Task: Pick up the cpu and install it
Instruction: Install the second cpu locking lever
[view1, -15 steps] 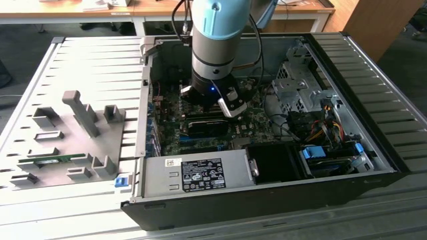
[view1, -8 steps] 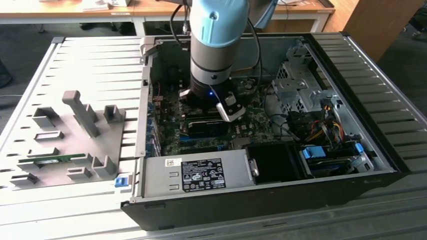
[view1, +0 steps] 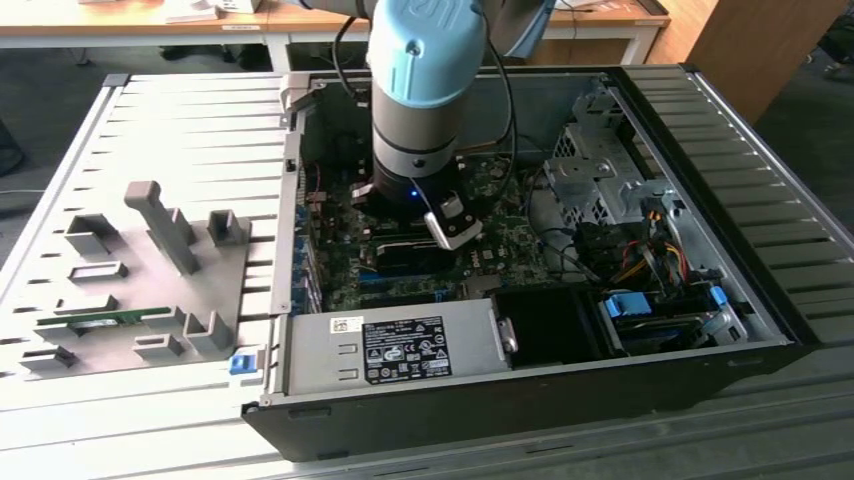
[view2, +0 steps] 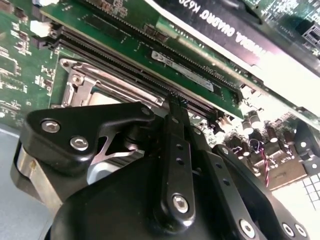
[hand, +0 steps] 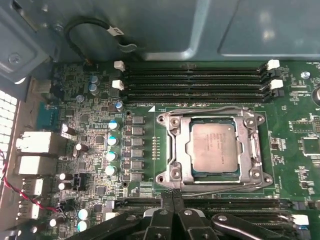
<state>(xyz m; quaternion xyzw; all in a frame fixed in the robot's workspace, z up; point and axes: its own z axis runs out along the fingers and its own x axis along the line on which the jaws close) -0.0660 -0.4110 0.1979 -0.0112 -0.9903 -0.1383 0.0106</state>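
An open computer case fills the centre and right of the exterior view, lying on a grey slatted table, with a grey parts fixture at the left of the frame. The robot arm reaches straight down from the top centre into the case, over the green motherboard. In the first wrist view the board spreads across the frame, with rows of dark memory slots along the upper middle and the socket with its metal frame at centre right. The cpu lies flat inside that socket, its silver top showing and its edges square to the frame, so the placing appears done; whether it is locked down cannot be told. The gripper, at the bottom centre of that view, hangs just beside the socket's near edge with its fingertips pressed together and nothing between them.
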